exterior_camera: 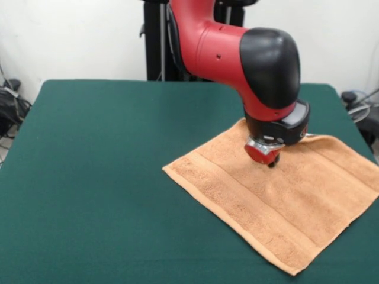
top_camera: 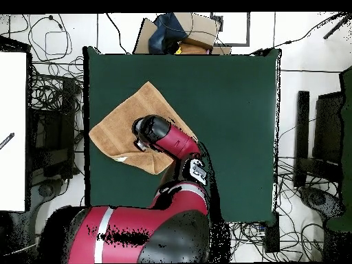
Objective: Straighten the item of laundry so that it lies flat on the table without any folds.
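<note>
The light orange-brown towel [exterior_camera: 284, 204] lies spread out on the dark green table [exterior_camera: 89, 177], turned like a diamond, at the right side in the front view. A woven band runs along its near-left side. Its surface looks mostly flat, and its right corner reaches the table's edge. My gripper [exterior_camera: 263, 155] points down and is at or just above the towel near its middle. The arm's black wrist hides the cloth behind it. In the overhead view the towel [top_camera: 117, 124] lies at the table's [top_camera: 227, 103] left side, partly under the arm [top_camera: 168, 141].
The robot's pedestal [exterior_camera: 160, 35] stands at the table's far edge. Cables and dark equipment [exterior_camera: 9, 109] lie off the table's left and right sides. A cardboard box with a dark bag [top_camera: 182, 31] sits beyond the table's top edge in the overhead view.
</note>
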Robot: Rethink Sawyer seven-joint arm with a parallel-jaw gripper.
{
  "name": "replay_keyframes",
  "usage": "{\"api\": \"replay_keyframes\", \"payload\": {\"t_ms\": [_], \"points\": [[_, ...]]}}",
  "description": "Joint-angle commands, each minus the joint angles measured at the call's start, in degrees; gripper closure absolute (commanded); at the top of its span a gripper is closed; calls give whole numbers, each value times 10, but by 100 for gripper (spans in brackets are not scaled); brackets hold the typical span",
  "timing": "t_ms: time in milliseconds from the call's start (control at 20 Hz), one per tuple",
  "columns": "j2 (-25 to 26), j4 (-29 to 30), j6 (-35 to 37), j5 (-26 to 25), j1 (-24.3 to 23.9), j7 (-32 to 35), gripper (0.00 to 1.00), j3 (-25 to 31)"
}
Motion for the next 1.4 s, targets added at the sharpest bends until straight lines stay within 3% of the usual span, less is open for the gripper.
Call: {"api": "replay_keyframes", "payload": {"t_ms": [50, 350, 900, 1400], "points": [[32, -14, -8, 25, 13, 53, 100, 48], [28, -30, 29, 28, 26, 80, 100, 40], [-47, 90, -22, 42, 34, 54, 100, 65], [-62, 123, -49, 65, 61, 54, 100, 75]]}}
